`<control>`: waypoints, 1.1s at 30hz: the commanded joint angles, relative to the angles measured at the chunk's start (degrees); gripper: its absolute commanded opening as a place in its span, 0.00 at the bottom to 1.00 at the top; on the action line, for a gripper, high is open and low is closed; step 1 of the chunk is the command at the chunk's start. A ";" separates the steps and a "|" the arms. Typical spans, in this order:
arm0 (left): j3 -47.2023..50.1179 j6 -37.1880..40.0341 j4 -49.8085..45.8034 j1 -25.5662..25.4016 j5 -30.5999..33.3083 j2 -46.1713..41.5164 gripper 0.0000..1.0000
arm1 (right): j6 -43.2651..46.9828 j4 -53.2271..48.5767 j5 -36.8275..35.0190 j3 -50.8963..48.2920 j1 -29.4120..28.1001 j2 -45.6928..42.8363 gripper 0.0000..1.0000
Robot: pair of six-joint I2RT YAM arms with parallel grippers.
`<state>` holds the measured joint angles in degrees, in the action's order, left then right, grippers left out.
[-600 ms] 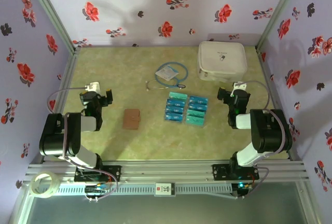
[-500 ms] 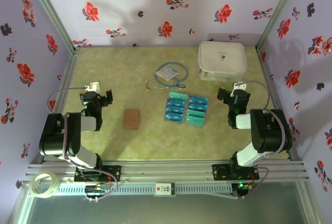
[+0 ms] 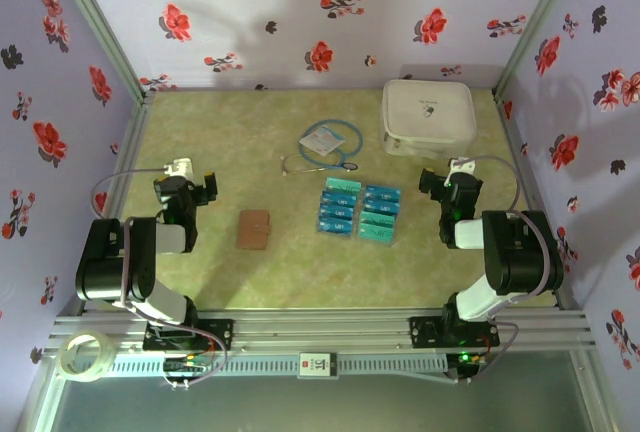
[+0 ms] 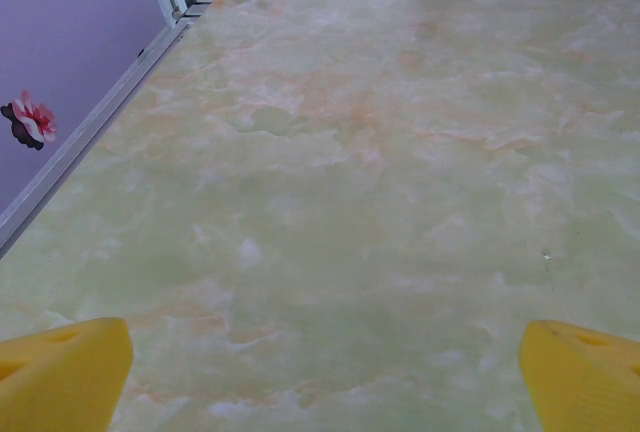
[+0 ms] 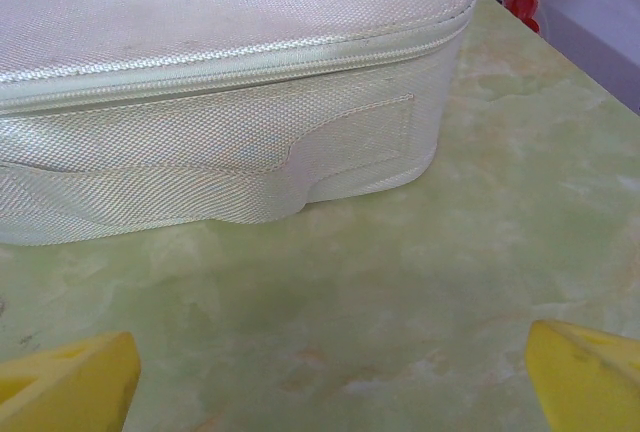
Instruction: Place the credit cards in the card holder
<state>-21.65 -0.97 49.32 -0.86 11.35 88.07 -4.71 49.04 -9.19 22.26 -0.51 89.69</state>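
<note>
Top external shows credit cards (image 3: 358, 211) and card holder (image 3: 254, 228) unmoved since earlier.

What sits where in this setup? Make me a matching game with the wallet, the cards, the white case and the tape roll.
Things:
1. card holder
2. credit cards
3. white case
4. tape roll

Places:
A. far right corner of the table
B. near left, on the metal rail
C. mid-table, in two rows
D. alone, left of the cards

Pairs: 1-D, 2-C, 3-A, 4-B
</note>
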 commanded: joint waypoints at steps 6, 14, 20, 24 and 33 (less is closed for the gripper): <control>-0.54 -0.42 2.23 -0.19 0.02 0.44 1.00 | -0.48 1.48 -0.82 0.07 -0.27 -0.30 0.99; -0.59 -0.36 2.27 -0.19 0.07 0.43 1.00 | -0.46 1.50 -0.83 0.06 -0.28 -0.23 0.99; -0.67 -0.39 2.21 -0.18 0.06 0.45 1.00 | -0.54 1.42 -0.78 0.21 -0.28 -0.26 0.99; -0.85 -0.52 1.54 0.60 -1.07 0.34 1.00 | -0.65 1.37 -0.26 0.22 -0.01 -0.27 0.99; -0.09 -0.48 -1.82 0.61 -0.39 -5.87 1.00 | -2.23 -3.63 -5.49 -0.47 -0.10 -7.88 0.99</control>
<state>-21.52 -0.99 48.36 -0.69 10.85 84.93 -5.19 47.62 -11.05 21.61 -0.51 85.03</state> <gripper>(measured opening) 0.996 0.993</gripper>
